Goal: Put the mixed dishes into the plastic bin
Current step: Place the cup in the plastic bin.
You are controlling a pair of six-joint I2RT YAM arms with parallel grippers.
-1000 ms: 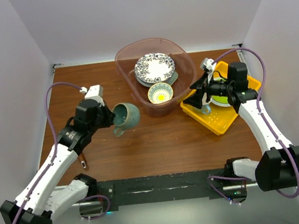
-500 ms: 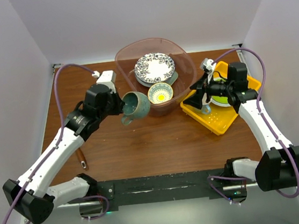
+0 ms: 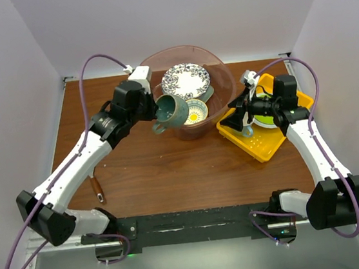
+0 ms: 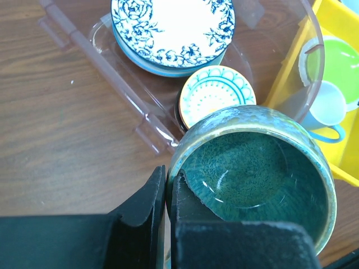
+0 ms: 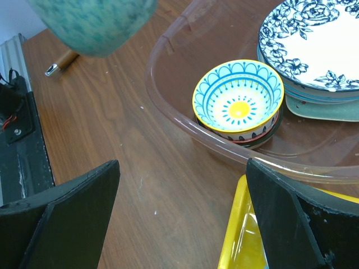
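The step in hand looked like the carrying-in of the teal mug [image 3: 174, 109]: the left tool [image 4: 168, 185] was pressed together on the mug's rim, one finger inside and one outside. It held the mug off the tabletop, tipped on its side, right over the near-left wall of the plastic bin [image 3: 221, 91]. The next move probably called for taking the mug further inward, lowering it onto the crockery, and only then spreading the fingers. Inside the bin, a blue floral plate [image 3: 185, 80] topped a stack at the far side, with a pale mint tray [image 5: 314, 109] showing beneath it. A small bowl with a yellow centre [image 3: 192, 111] sat nested on darker ones nearer the front. The right tool [image 5: 182, 190] was spread wide and held nothing, hovering by the yellow tray [image 3: 265, 144], which carried a white mug [image 3: 249, 76] and a lime-green plate [image 4: 336, 61].
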